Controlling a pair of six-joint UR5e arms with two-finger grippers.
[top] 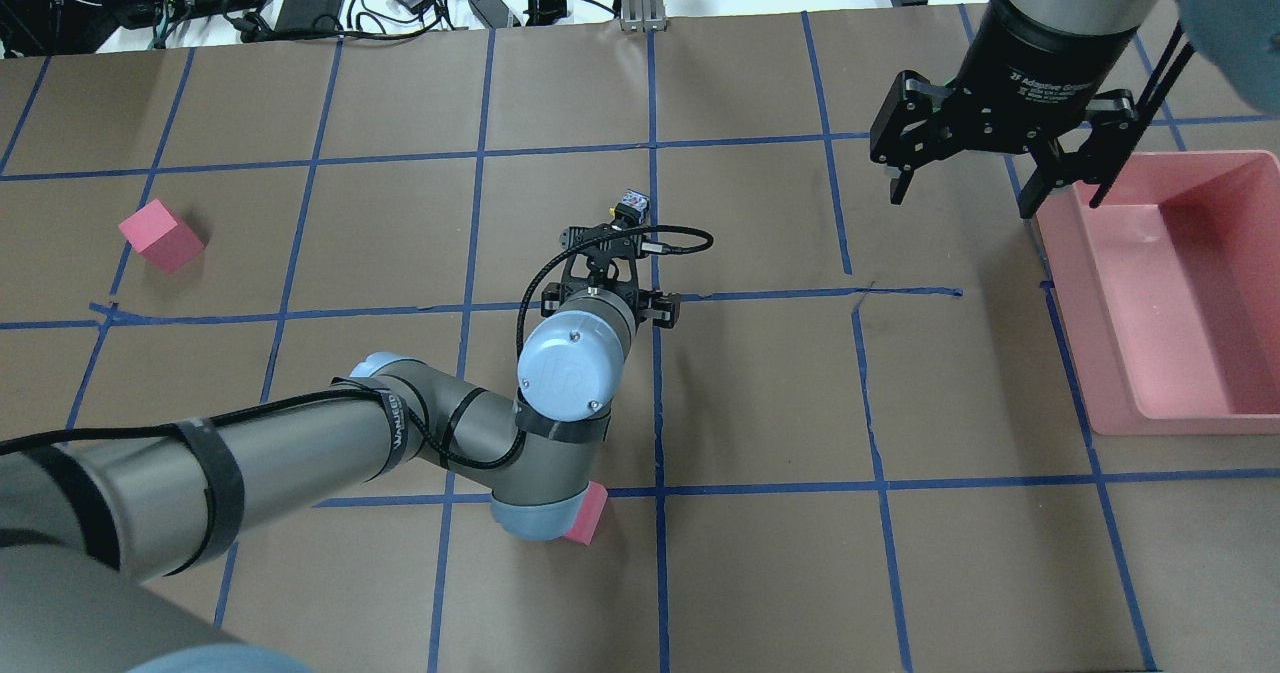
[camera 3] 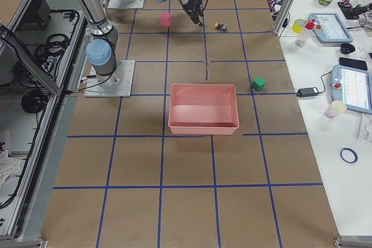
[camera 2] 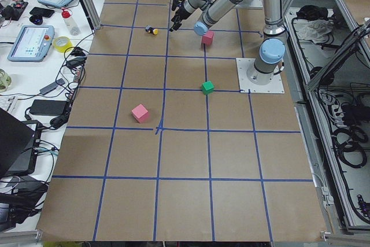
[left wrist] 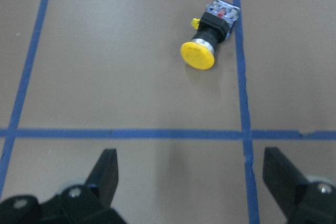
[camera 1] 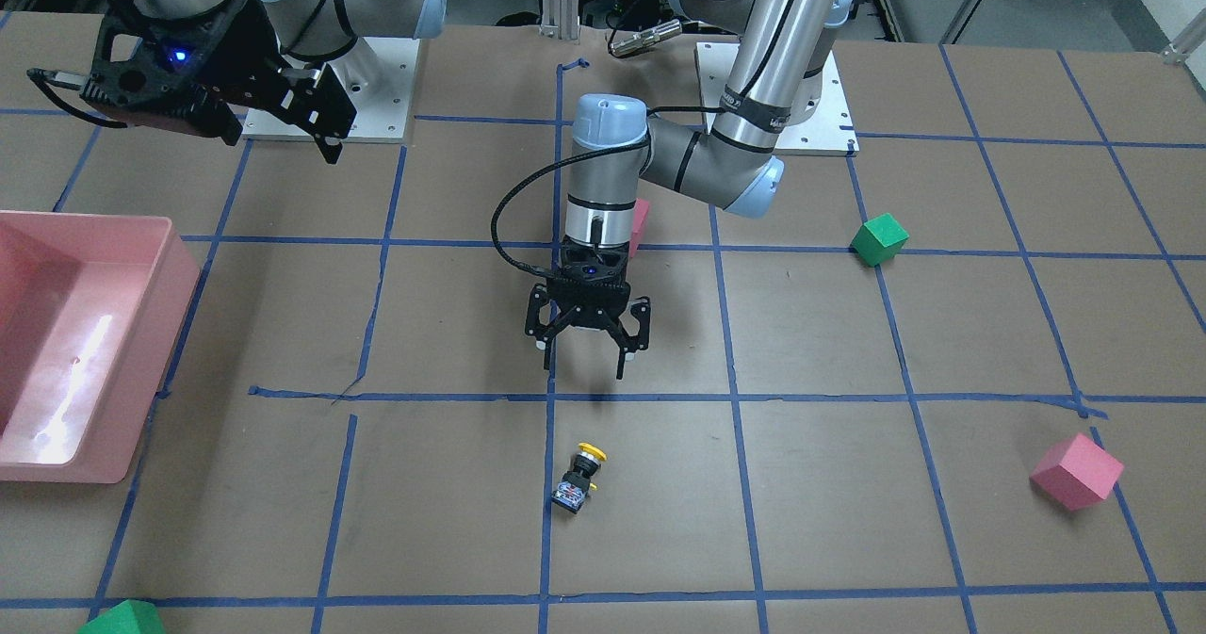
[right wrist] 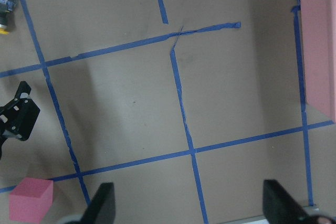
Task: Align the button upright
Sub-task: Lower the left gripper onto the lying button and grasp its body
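Observation:
The button [camera 1: 578,478] lies on its side on the brown table, yellow cap pointing toward the robot, silvery-blue base away. It shows in the left wrist view [left wrist: 209,37] just left of a blue tape line, and partly in the overhead view [top: 629,204]. My left gripper [camera 1: 585,358] is open and empty, hovering above the table short of the button, fingers [left wrist: 107,169] spread wide. My right gripper [top: 995,181] is open and empty, raised high beside the pink bin [top: 1190,293].
A pink cube [top: 585,515] sits under the left arm's elbow. Another pink cube [camera 1: 1076,470] and a green cube [camera 1: 879,238] lie on the left arm's side. A green cube [camera 1: 122,619] sits at the table's far edge. Blue tape lines grid the table.

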